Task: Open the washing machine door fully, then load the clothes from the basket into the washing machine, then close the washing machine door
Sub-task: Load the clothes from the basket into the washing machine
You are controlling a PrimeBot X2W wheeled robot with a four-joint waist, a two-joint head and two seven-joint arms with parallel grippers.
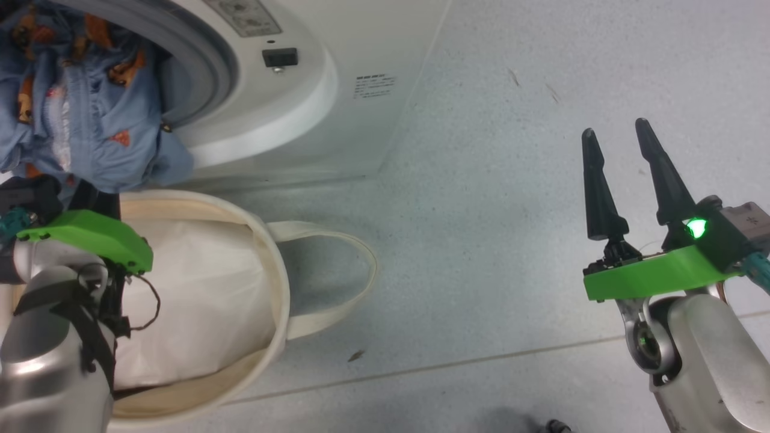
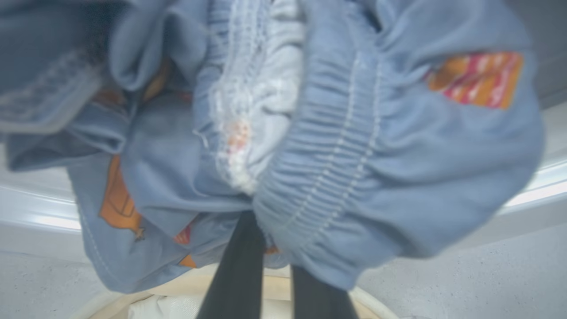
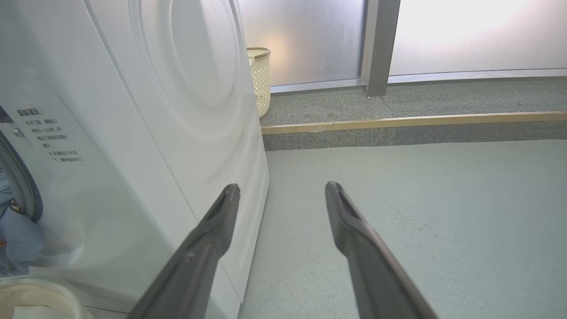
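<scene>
One bundle of clothes [image 1: 90, 102] hangs at the mouth of the washing machine [image 1: 289, 120], above the basket [image 1: 274, 282], left gripper [image 2: 271, 248] jaws pinched shut on it; right gripper [image 1: 615, 127] jaws gape, empty. Trailing folds could catch the grey ring [image 1: 210, 66] and spill.

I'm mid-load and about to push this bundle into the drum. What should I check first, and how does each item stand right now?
1. Left end effector grip: ok, shut on the clothes.
2. Clothes clear of the basket: ok, hanging above its rim.
3. Washing machine mouth: ok, grey ring exposed beside the bundle.
4. Door fully open: cannot tell.
5. Right end effector out of the way: ok, open, off to the side over the floor.
6. More clothes left in basket: cannot tell; a white cushion lies inside.
</scene>
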